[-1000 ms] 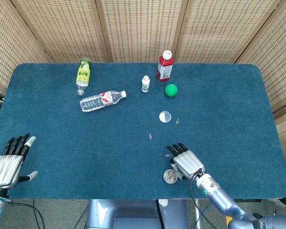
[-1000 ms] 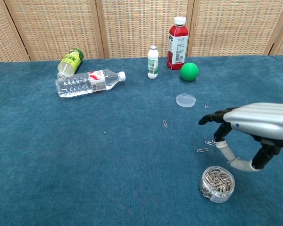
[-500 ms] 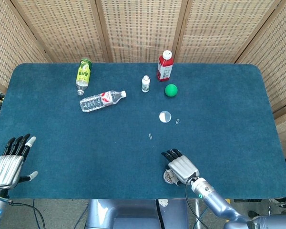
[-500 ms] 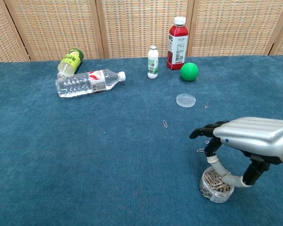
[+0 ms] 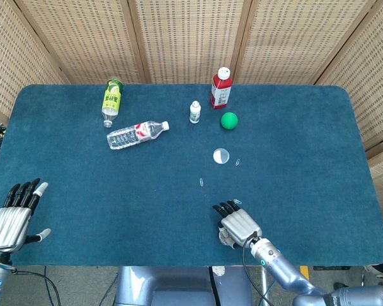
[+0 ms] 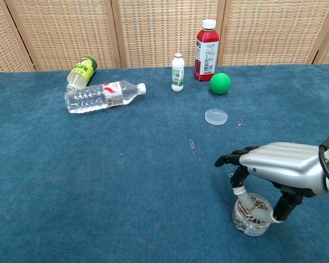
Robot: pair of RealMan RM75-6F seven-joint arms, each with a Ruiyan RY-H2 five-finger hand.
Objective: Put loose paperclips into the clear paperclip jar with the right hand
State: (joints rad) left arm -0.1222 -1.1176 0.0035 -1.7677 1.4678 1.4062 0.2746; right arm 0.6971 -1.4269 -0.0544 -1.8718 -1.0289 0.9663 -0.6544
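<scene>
Chest view, left side: the left hand (image 5: pixel 13 213) does not show here; the head view has it held above the near left edge of the table (image 5: pixel 83 172), fingers straight and apart, holding nothing.
Bottles, far left: a green bottle (image 6: pixel 81 71) and a clear water bottle (image 6: pixel 102 95) lie on their sides, well apart from the work.
Loose clips, middle: one paperclip (image 6: pixel 192 144) lies alone on the cloth; another paperclip (image 6: pixel 240 123) lies just beside the jar lid (image 6: pixel 216 116). A third (image 5: pixel 237 202) shows in the head view near the fingertips.
Jar, near right: the clear paperclip jar (image 6: pixel 252 215) stands upright at the front edge, open, well filled with clips.
Right hand: the right hand (image 6: pixel 277 167) hangs palm-down over the jar, thumb reaching down into its mouth and the index finger lowered in to meet it, the rest stretched forward.
Grip: partly closed; whether a clip is pinched there I cannot tell.
Risk, tipping: the thumb inside the rim could drag the light jar over as the hand lifts, spilling clips near the edge.
Risk, drop: a clip let go off-centre may land outside.
</scene>
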